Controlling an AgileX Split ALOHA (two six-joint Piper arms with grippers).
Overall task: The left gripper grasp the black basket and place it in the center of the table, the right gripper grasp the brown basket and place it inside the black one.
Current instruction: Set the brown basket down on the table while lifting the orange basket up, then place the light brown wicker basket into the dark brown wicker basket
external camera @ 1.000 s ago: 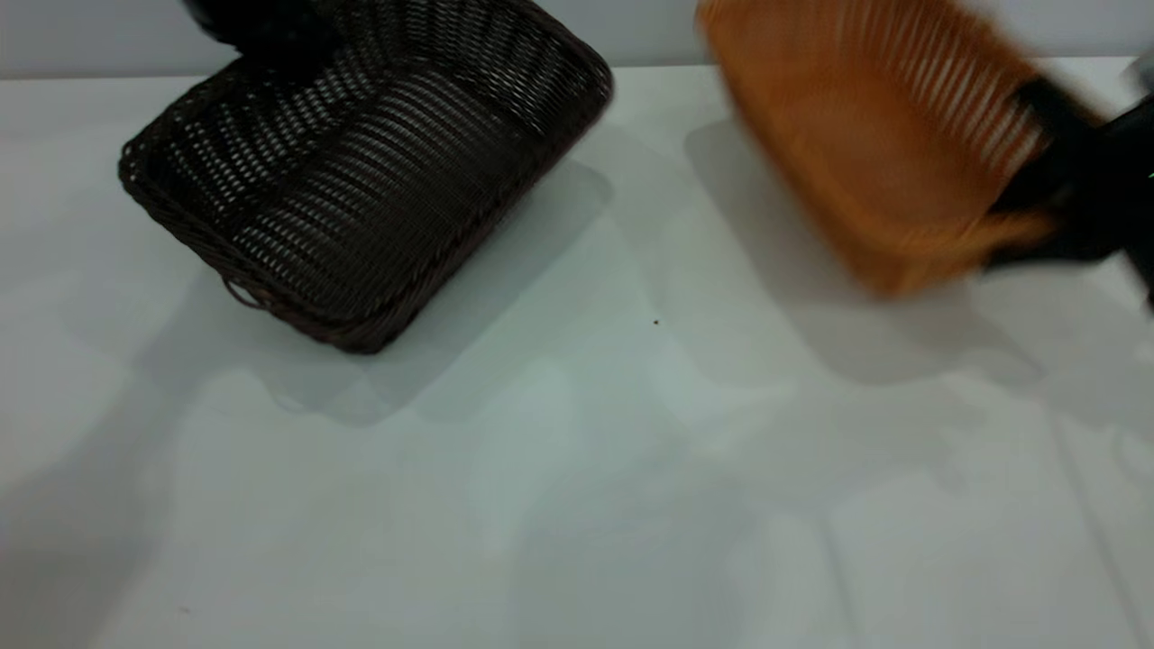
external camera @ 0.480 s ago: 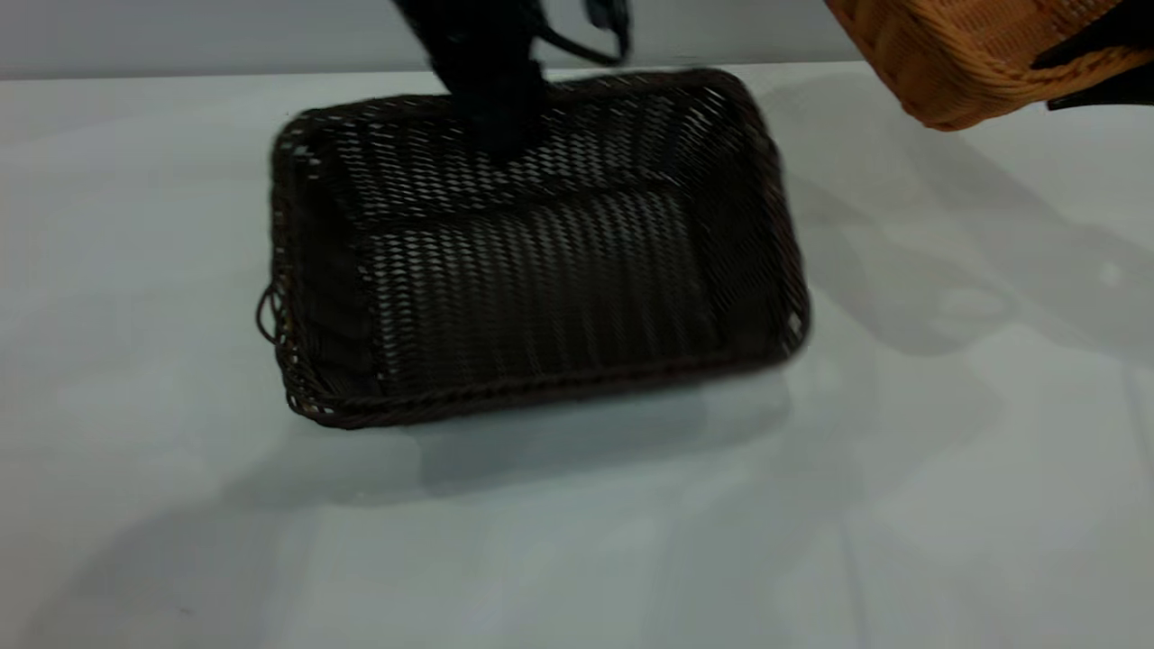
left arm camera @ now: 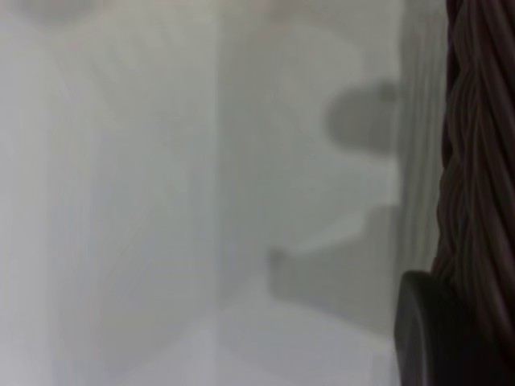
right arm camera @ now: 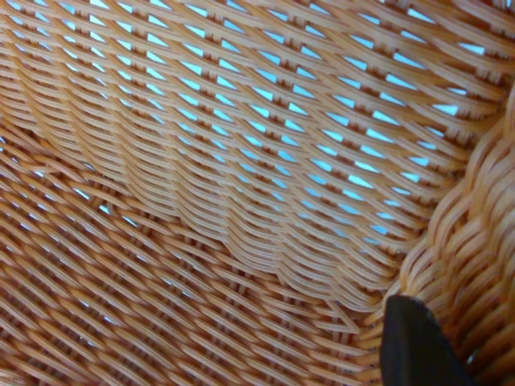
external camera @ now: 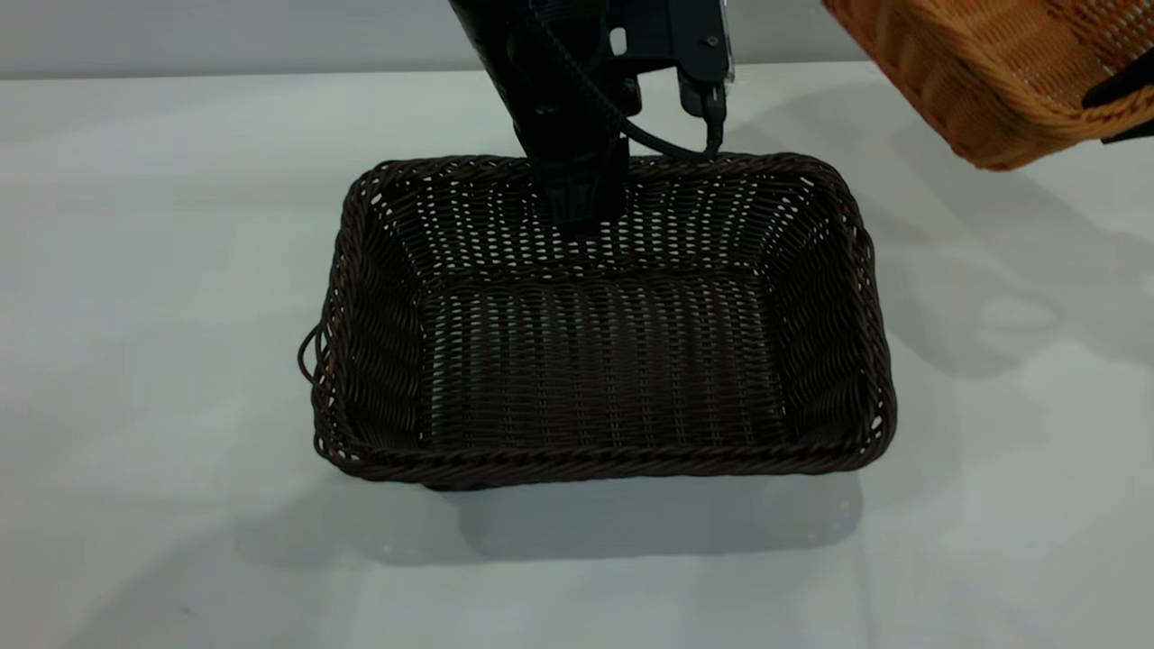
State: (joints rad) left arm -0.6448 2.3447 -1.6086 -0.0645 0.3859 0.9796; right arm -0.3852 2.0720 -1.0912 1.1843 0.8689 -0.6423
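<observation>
Placement of the black basket point(external camera: 599, 324) looks nearly done: within 1 second it has swung from the far left of the table point(external camera: 135, 270) to the middle, now square but still tilted, its far side held up off the table. The left gripper point(external camera: 577, 203) is still clamped on its far rim, one finger inside. The brown basket point(external camera: 1001, 72) has risen to the far right corner, tilted in the air, held at its rim by the right gripper point(external camera: 1118, 99). Next, probably, the left lets go.
</observation>
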